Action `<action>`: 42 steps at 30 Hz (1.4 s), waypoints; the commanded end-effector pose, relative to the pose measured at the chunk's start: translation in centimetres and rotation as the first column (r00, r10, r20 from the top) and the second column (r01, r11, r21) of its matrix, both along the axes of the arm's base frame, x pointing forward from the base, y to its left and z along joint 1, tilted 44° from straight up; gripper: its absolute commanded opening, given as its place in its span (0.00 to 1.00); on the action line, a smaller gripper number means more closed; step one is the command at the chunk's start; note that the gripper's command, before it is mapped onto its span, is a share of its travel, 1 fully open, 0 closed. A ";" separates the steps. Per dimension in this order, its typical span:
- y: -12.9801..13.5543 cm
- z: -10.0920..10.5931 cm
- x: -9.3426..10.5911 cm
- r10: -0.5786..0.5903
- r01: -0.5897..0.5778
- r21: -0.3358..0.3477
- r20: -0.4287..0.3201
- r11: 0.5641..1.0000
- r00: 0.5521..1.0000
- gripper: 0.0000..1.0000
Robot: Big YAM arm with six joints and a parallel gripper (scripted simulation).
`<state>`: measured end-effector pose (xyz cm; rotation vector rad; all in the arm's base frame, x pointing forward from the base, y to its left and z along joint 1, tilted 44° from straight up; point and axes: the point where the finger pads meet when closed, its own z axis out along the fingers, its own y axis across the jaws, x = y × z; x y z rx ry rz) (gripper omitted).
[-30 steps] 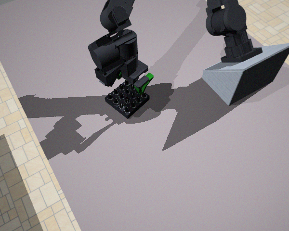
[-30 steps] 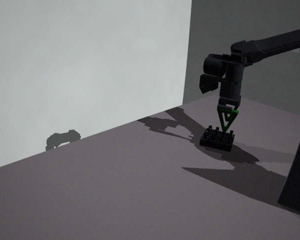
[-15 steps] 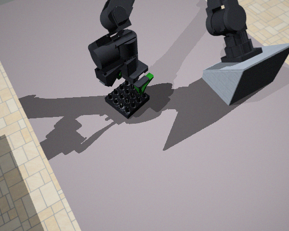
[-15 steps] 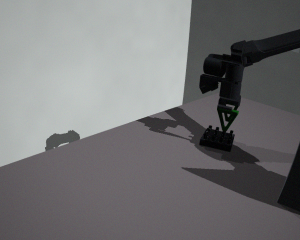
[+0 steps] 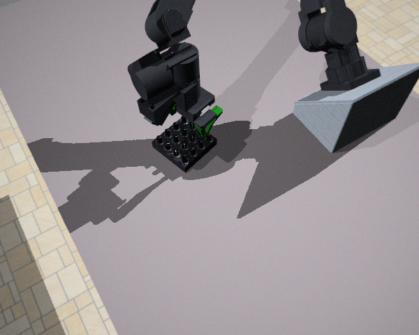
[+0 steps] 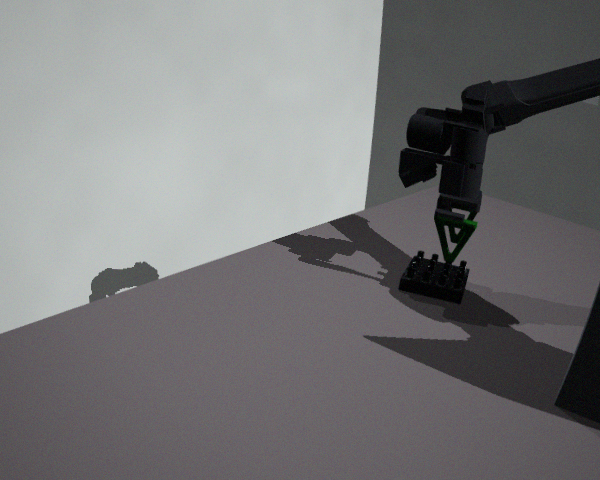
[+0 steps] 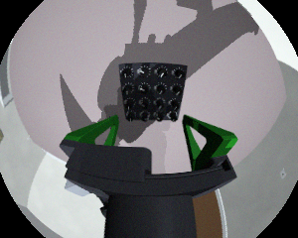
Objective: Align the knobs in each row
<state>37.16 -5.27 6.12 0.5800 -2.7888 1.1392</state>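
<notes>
The black knob box [image 5: 187, 144] [image 6: 433, 279] [image 7: 151, 92] stands flat on the grey table with four rows of small black knobs. White lines on the knobs show faintly in the wrist view, too small to read. My gripper [image 5: 191, 121] [image 6: 454, 256] [image 7: 150, 118] has green fingers and is wide open with nothing between them. It hangs just above the box, over the edge row nearest the arm. In the wrist view the fingertips straddle that near row. No socket shows in any view.
The arm's base sits on a grey wedge-shaped block [image 5: 350, 115] [image 6: 592, 356] to the right of the box. Tiled floor [image 5: 18, 223] lies past the table's left edge. Walls [image 6: 186, 129] stand behind the table.
</notes>
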 end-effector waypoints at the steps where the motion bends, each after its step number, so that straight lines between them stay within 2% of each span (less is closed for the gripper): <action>1: 0.1 0.9 -0.1 0.011 -0.011 0.001 0.006 1.000 1.000 1.00; 4: 0.0 0.9 -0.2 0.009 -0.009 0.002 0.005 1.000 1.000 1.00; 5: 0.1 1.8 1.0 0.006 -0.006 0.008 0.036 1.000 0.999 1.00; 7: -0.2 1.0 -0.4 0.003 -0.003 0.004 0.008 1.000 1.000 1.00; 19: -0.9 1.3 -2.5 0.004 -0.004 0.004 0.006 1.000 1.000 1.00; 21: -0.9 1.3 -2.5 0.004 -0.004 0.004 0.006 1.000 1.000 1.00; 22: -0.4 2.3 -1.4 0.013 -0.014 0.008 0.036 1.000 0.999 1.00; 23: -0.7 1.5 -2.9 0.014 -0.014 0.003 0.005 1.000 1.000 1.00; 24: -0.9 1.5 -3.1 0.009 -0.009 0.003 0.003 1.000 1.000 1.00; 30: -1.2 1.7 -4.1 0.012 -0.012 0.002 0.001 1.000 1.000 1.00; 32: -1.3 2.1 -3.8 0.006 -0.006 0.005 0.016 1.000 1.000 1.00; 34: -1.5 1.7 -4.6 0.004 -0.004 0.002 0.002 1.000 1.000 1.00; 38: -1.4 1.8 -4.7 0.009 -0.009 0.002 0.002 1.000 1.000 1.00; 39: -1.2 3.0 -3.0 0.006 -0.006 0.009 0.045 1.000 0.999 1.00; 42: -1.4 2.5 -3.8 0.005 -0.005 0.006 0.029 1.000 1.000 1.00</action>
